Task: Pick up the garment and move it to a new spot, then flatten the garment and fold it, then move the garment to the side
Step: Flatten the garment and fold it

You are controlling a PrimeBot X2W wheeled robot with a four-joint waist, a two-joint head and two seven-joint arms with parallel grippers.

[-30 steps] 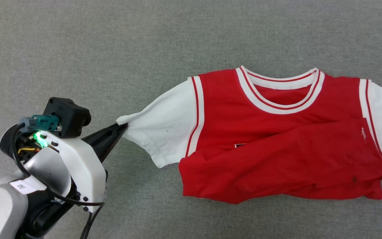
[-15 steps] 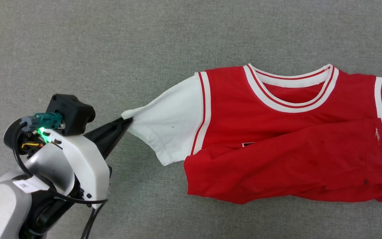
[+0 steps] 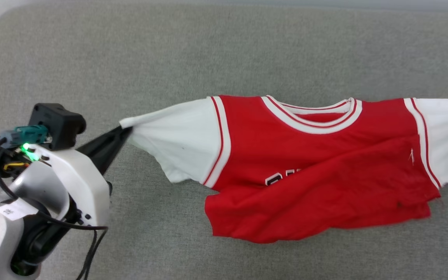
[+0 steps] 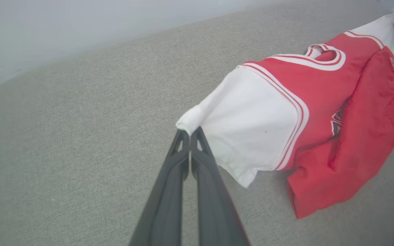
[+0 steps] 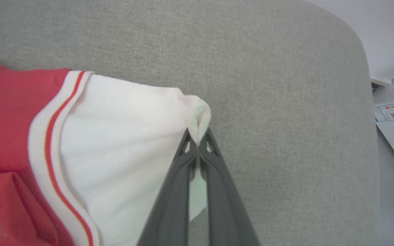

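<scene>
Bright, even light; soft shadows; wrist views slightly hazy.

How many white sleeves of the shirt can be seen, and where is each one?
2: one sleeve is pinched by the left gripper, the other sleeve by the right gripper.

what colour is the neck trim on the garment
Neck trim is white with thin red stripe; clearest in head view.

shirt (image 3: 325,167): red body, white sleeves (image 3: 177,144), red-white striped collar (image 3: 311,126) and armhole trim, black white-edged print (image 3: 282,178); cushion (image 3: 169,58): plain grey weave; left gripper (image 4: 190,132), right gripper (image 5: 198,135): dark grey; left arm (image 3: 80,179): white, green light (image 3: 25,147)
</scene>
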